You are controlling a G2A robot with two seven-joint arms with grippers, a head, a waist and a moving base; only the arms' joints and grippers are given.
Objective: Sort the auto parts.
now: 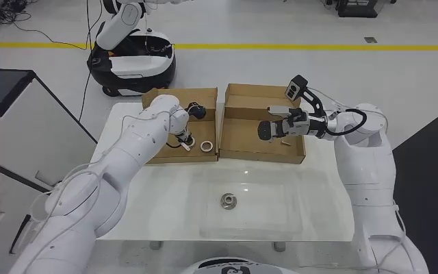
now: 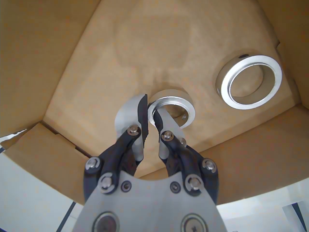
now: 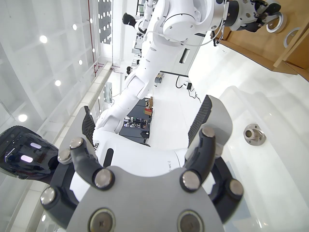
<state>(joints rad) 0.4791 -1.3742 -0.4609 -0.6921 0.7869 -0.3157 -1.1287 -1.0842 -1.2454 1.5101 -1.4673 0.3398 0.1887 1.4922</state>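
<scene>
The left gripper (image 2: 150,112) is reaching down into the left open brown cardboard box (image 2: 157,37). Its fingers are pinching the wall of a small silver metal ring collar (image 2: 186,103), one finger inside the bore and the other against the outer face. The collar is lying flat on the box floor. A larger silver metal ring (image 2: 248,102) is lying flat just beside it, apart from it, close to a corner of the same box.

The right gripper (image 3: 147,112) is hanging over the second open brown cardboard box (image 1: 246,130), which is standing right beside the first at the far side of the white table (image 1: 164,198). Its fingers are standing wide apart and gripping nothing. A small pale piece (image 1: 286,144) is lying on that box's floor near the gripper.

A silver flanged metal hub (image 1: 227,201) is sitting inside a shallow clear plastic tray (image 1: 308,205) at the near middle of the table, well apart from both boxes and both grippers.
</scene>
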